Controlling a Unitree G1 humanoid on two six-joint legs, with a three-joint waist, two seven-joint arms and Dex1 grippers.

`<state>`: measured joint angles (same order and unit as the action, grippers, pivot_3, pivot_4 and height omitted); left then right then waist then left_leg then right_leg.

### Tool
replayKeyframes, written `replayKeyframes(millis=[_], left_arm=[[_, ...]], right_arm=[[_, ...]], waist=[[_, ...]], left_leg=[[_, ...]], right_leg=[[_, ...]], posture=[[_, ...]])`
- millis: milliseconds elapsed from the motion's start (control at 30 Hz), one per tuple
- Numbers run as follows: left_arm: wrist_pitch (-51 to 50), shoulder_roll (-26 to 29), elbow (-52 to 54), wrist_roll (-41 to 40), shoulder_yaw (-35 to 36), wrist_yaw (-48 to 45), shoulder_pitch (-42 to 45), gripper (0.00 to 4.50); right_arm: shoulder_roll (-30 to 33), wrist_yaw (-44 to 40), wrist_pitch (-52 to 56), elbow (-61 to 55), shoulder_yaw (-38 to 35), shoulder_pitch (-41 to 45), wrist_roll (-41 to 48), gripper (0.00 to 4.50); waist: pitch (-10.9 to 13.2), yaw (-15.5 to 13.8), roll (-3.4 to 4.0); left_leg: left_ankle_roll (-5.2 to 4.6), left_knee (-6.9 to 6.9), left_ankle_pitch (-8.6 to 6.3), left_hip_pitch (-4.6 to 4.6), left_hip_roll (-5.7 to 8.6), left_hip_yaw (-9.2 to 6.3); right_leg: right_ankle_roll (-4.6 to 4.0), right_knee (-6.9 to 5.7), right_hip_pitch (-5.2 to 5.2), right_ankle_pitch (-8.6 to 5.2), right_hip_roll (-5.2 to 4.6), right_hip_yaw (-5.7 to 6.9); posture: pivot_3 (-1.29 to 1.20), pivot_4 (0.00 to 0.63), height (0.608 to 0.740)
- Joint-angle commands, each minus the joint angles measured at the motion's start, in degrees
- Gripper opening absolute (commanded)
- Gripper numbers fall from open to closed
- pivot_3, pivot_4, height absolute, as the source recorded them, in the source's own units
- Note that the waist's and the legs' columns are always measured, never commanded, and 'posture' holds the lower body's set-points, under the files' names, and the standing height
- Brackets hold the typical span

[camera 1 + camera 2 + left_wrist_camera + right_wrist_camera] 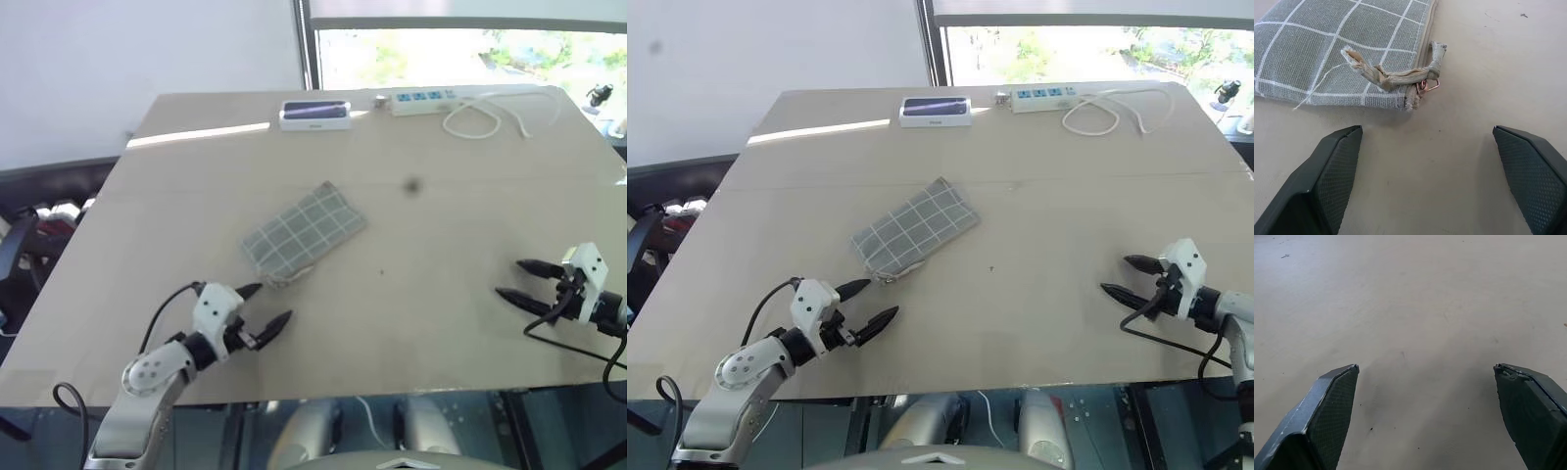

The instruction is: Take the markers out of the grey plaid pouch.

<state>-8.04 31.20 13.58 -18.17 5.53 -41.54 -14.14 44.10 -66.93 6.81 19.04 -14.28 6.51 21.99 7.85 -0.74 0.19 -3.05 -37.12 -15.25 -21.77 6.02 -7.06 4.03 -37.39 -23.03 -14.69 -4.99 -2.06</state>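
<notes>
I judge that I am at the very start of the task: the grey plaid pouch (303, 232) lies flat a little left of the centre of the frame, on the table (441, 294), and no marker is outside it. I cannot see the markers at all, so I suppose they are inside.

My left gripper (265, 309) is in the lower left of the frame, just below the near corner of the pouch. Its two black fingers are spread wide and they hold nothing. In the left wrist view the pouch corner with the knotted fabric pull tab (1391, 73) and its small copper ring lies just ahead of the fingertips, apart from them. My right gripper (521, 281) is at the right edge of the frame, well apart from the pouch, also wide open and empty, over bare table.

The next move, I think, calls for two hands: one to pin or hold the pouch body, the other to take the pull tab and draw the zipper. The tab is small and soft, so the approach must be exact.

Count: one pouch, two grippers, no visible marker. At the upper edge of the table I count one white-and-dark-blue box (314, 114), one white power strip (424, 100) and one coiled white cable (495, 113).
</notes>
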Motion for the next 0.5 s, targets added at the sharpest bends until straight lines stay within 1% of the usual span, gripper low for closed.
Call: replayKeyframes(millis=[33, 500], left_arm=[[-1.02, 0.48, -0.26, -0.46, 0.65, -0.67, -2.23, 4.41], [-1.08, 0.12, 0.49, -0.89, 0.8, -0.92, -3.47, 4.41]], right_arm=[[0.97, -0.08, -0.56, -1.37, -1.92, -0.11, 1.05, 4.5], [0.67, -0.03, -0.15, -2.0, -1.58, -0.11, 1.35, 4.5]], waist=[[0.0, 0.01, 0.0], [0.01, -0.02, 0.03]], left_leg=[[0.0, 0.0, 0.0, 0.0, 0.0, 0.0], [-0.02, 0.02, -0.01, 0.0, -0.01, 0.01]], right_leg=[[0.0, 0.0, 0.0, 0.0, 0.0, 0.0], [0.0, 0.05, 0.0, 0.0, 0.0, 0.0]], posture=[[0.0, 0.15, 0.74], [0.0, 0.15, 0.74]])
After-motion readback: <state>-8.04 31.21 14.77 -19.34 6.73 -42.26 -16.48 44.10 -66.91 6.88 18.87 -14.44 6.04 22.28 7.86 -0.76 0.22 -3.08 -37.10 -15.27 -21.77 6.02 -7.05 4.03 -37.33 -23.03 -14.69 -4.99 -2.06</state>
